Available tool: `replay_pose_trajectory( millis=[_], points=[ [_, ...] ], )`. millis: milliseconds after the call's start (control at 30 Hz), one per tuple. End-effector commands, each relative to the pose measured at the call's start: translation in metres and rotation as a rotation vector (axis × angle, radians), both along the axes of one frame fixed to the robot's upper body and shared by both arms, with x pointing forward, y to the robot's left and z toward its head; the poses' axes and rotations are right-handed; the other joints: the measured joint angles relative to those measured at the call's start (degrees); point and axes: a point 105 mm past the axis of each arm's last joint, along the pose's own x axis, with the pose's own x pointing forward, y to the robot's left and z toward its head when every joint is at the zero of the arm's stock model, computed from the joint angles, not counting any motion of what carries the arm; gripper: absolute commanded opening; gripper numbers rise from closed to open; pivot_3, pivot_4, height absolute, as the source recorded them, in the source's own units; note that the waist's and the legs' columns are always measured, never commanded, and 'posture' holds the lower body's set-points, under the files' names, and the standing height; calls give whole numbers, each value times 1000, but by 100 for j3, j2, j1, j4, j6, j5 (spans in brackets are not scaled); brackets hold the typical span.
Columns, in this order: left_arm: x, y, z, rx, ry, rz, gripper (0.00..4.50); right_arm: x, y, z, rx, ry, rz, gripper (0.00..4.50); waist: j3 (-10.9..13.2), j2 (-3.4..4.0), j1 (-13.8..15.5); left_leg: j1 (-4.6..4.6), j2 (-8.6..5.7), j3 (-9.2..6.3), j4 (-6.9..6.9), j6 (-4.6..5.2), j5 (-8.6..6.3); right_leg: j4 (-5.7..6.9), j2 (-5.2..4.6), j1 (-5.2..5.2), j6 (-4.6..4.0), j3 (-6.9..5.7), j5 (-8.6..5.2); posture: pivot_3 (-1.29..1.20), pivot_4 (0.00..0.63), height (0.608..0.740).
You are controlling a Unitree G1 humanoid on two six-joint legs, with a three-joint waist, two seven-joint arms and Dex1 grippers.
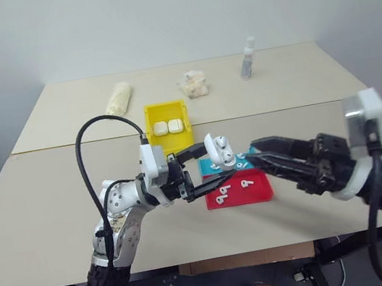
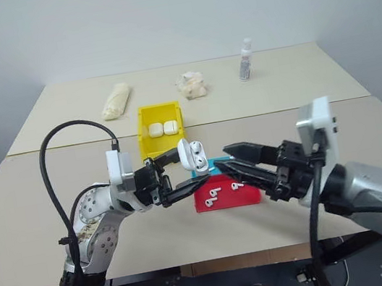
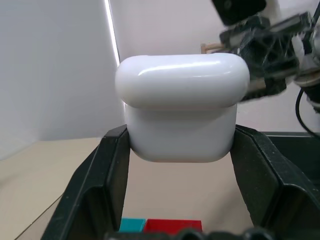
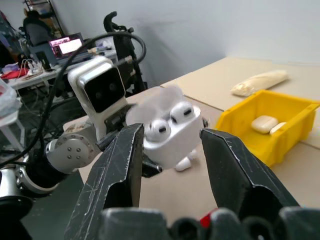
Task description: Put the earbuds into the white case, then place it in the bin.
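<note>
My left gripper (image 1: 216, 161) is shut on the white case (image 1: 220, 153), holding it up in the air above the trays. Its black fingers (image 3: 105, 175) clamp the case (image 3: 182, 110) from both sides. The lid stands raised, and two earbuds (image 4: 161, 127) sit in the body of the case (image 4: 175, 145). Just right of the case, my right gripper (image 1: 254, 154) points at it, open with nothing in its jaws. The yellow bin (image 1: 149, 113) stands behind on the table with two closed white cases (image 1: 167, 127) inside.
A red tray (image 1: 258, 194) under the grippers holds loose earbuds (image 1: 223, 193). A blue tray (image 1: 204, 164) lies just behind it. At the back of the table are a small bottle (image 1: 247, 60), a crumpled wrapper (image 1: 194, 84) and a pale roll (image 1: 119, 98).
</note>
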Motion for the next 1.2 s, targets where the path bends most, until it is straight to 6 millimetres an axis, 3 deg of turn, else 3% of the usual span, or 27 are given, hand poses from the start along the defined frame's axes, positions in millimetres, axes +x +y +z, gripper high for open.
replay_pose_trajectory(
  millis=[33,133,267,433,733,933,1200],
  points=[
    [6,-11,-3,52,-46,-5,2738,-6,4,33,-44,-136,17,2275,1,0,-10,11,0,0,0,3,-2,-2,0,14,0,-2,-1,0,150,740],
    [13,-22,-9,107,-58,12,2738,0,13,43,-95,-136,19,1341,0,-1,-11,21,2,-8,-1,7,-4,-8,3,29,-1,-10,-2,0,150,740],
    [20,-42,-2,77,-94,29,2738,4,30,38,-222,-148,35,20,1,-1,5,9,1,-8,0,14,-8,-23,2,26,0,-10,-1,0,150,740],
    [18,-56,10,12,-108,27,2738,8,38,20,-336,-143,28,20,1,-2,82,-3,1,-9,4,16,-9,-37,-2,24,6,-16,3,0,150,740],
    [11,-46,19,-54,-114,19,2738,16,36,1,-442,-155,-36,20,1,-1,102,-1,1,-10,6,17,-9,-35,-2,24,6,-15,5,0,150,740],
    [11,-42,18,-49,-109,23,2738,23,27,4,-433,-159,-92,20,1,-2,107,-2,1,-10,7,18,-9,-37,-2,25,6,-16,5,0,150,740],
    [13,-41,16,-60,-109,28,2738,17,25,14,-408,-201,-80,20,1,-2,112,-2,1,-10,7,20,-10,-42,-1,27,6,-16,6,0,150,740]
  ],
)
